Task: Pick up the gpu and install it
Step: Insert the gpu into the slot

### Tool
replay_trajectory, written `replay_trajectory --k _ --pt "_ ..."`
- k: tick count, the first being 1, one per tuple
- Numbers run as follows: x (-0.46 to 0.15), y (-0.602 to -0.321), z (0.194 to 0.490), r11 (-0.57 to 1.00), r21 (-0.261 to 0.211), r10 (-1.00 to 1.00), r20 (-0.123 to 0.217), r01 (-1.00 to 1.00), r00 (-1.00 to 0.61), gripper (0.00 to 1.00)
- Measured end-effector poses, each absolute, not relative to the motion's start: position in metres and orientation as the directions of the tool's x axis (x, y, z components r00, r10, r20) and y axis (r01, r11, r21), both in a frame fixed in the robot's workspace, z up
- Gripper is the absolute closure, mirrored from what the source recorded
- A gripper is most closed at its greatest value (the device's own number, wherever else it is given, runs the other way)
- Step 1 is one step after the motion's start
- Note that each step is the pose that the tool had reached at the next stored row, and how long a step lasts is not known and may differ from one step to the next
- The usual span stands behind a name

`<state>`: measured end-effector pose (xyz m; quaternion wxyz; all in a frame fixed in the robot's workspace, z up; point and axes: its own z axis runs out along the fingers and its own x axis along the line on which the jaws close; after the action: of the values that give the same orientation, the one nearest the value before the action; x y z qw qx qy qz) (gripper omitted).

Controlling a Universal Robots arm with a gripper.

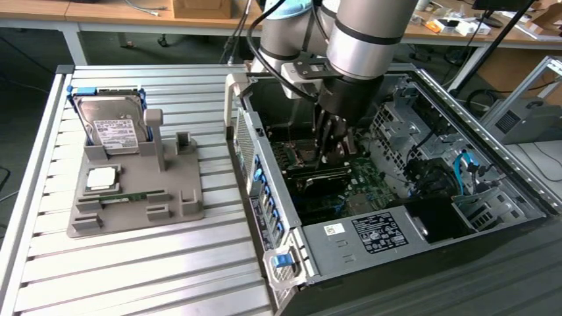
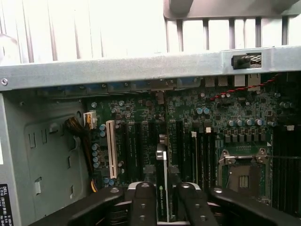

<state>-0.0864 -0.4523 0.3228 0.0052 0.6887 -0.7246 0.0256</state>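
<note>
Gripper point(image 2: 162, 200): the fingers point(image 2: 142, 205) are closed in on a thin dark card seen edge-on between them, which I judge to be the gpu point(image 2: 161, 188).
Gpu position: inside the open computer case point(image 1: 491, 164), directly below the gripper point(image 1: 336, 141) and above the motherboard point(image 2: 188, 136).
Long axis: the card runs along the expansion slots, parallel to the white slot point(image 2: 111, 148) beside it.
Key relation: the card's lower edge points straight down at the board (whether it touches a slot yet, I cannot tell).
Holder tray point(image 1: 131, 197): on the exterior view's left, carrying the hard drive point(image 1: 110, 122) and a memory stick point(image 1: 123, 195), well apart from the arm.
</note>
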Motion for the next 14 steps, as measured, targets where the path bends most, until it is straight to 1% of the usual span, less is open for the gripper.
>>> replay_trajectory --k 2,3,4,14 --pt "-0.086 -0.452 0.323 0.050 -0.030 -0.998 0.044 -0.998 -0.051 0.79" --pt "-0.085 -0.452 0.323 0.049 -0.030 -0.998 0.044 -0.998 -0.050 0.85" --pt "-0.084 -0.452 0.323 0.049 -0.029 -0.998 0.044 -0.998 -0.050 0.89" --pt "-0.040 -0.455 0.321 0.046 0.015 -0.998 0.046 -0.999 -0.045 0.89"
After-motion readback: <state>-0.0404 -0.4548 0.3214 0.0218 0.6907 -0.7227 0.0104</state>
